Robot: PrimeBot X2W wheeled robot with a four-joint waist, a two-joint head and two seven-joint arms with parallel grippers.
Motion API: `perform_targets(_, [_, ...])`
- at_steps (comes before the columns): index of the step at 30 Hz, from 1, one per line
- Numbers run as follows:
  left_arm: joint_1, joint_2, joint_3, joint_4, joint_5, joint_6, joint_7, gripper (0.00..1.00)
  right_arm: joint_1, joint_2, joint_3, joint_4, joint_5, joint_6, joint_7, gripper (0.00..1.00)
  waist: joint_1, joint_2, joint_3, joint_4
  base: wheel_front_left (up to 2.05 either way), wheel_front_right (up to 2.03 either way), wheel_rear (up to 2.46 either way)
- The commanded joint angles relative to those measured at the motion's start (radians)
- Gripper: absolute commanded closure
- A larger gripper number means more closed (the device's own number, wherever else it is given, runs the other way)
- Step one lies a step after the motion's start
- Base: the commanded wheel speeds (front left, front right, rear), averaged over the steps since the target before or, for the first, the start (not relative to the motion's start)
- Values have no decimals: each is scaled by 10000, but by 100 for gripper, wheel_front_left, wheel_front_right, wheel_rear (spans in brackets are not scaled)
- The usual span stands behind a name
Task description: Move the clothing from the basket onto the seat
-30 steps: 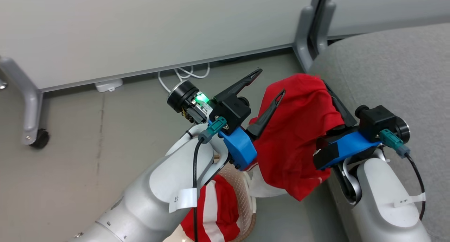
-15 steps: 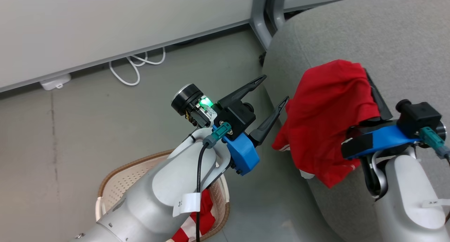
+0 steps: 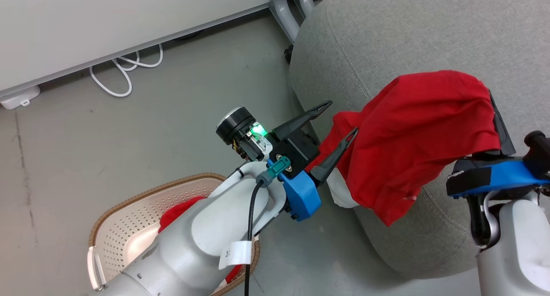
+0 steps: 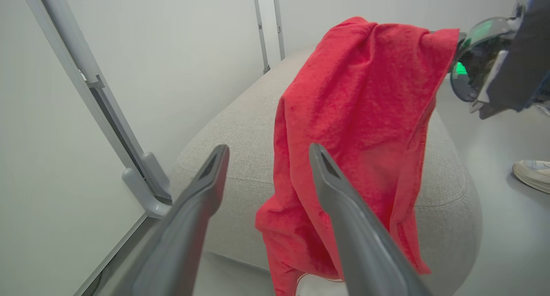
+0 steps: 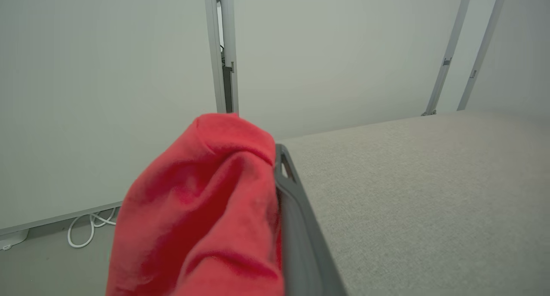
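Note:
The red garment (image 3: 412,128) with a white part hangs from my right gripper (image 3: 487,98), which is shut on it above the light grey seat (image 3: 386,38). The cloth drapes down over the seat's front edge (image 4: 356,115) and covers one finger in the right wrist view (image 5: 202,201). My left gripper (image 3: 342,117) is open and holds nothing, just left of the hanging cloth (image 4: 268,152). The cream basket (image 3: 103,218) sits on the floor at lower left. A second red garment (image 3: 178,208) lies in it, mostly hidden by my left arm.
A grey partition wall with a metal leg (image 3: 283,8) stands behind the seat. A white cable (image 3: 120,72) and a small white box (image 3: 17,97) lie on the floor by the wall. A person's shoe (image 4: 530,175) shows beyond the seat.
The head camera has swung, so the whole view shifted. My right gripper has carried the red garment from beside the seat's edge to above the seat. The left gripper stays open.

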Motion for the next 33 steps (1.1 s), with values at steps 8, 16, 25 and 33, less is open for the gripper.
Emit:
perform_targets(8, [-109, -7, -139, 85, -75, -35, -33, 0, 234, 37, -213, -143, 50, 1, -9, 100, -1, 0, 80, -88, 0, 0, 0])
perform_targets(16, [-421, 99, -94, -22, -1, 72, -35, 0, -489, 40, -487, -436, 229, 1, -9, 100, -1, 0, 535, 22, 0, 0, 0])
perform_targets(25, [-1245, 392, -35, -459, 293, 308, 97, 0, -2911, -396, -1259, -1400, 73, 1, -8, 100, -1, 0, 2141, 250, 0, 0, 0])
perform_targets(33, [-2213, 820, -19, -1123, 713, 404, 323, 0, -5618, -1584, -3086, -2286, 193, 1, -7, 100, -1, 0, 4040, 374, 0, 0, 0])
